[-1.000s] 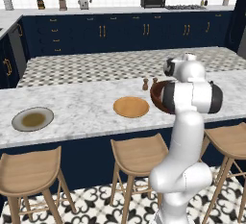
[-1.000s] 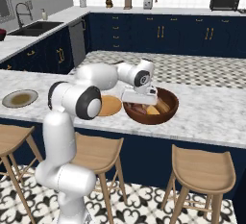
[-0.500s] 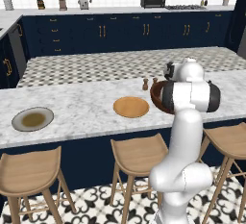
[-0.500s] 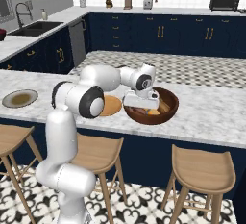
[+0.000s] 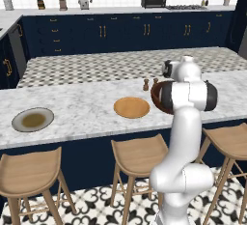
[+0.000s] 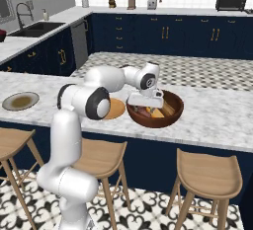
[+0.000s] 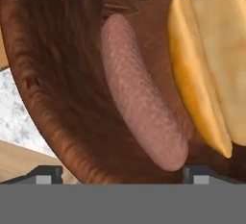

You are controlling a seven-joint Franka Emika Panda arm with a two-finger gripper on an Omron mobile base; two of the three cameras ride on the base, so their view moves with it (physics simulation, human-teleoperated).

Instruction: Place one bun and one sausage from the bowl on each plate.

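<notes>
Hovering inside the bowl with jaws apart over a sausage and bun, the pincer holds nothing; both plates on the bench await filling.

Reddish-brown bowl; pink sausage; yellow bun; orange plate.

Glossy brown bowl; veined marble counter.
</notes>
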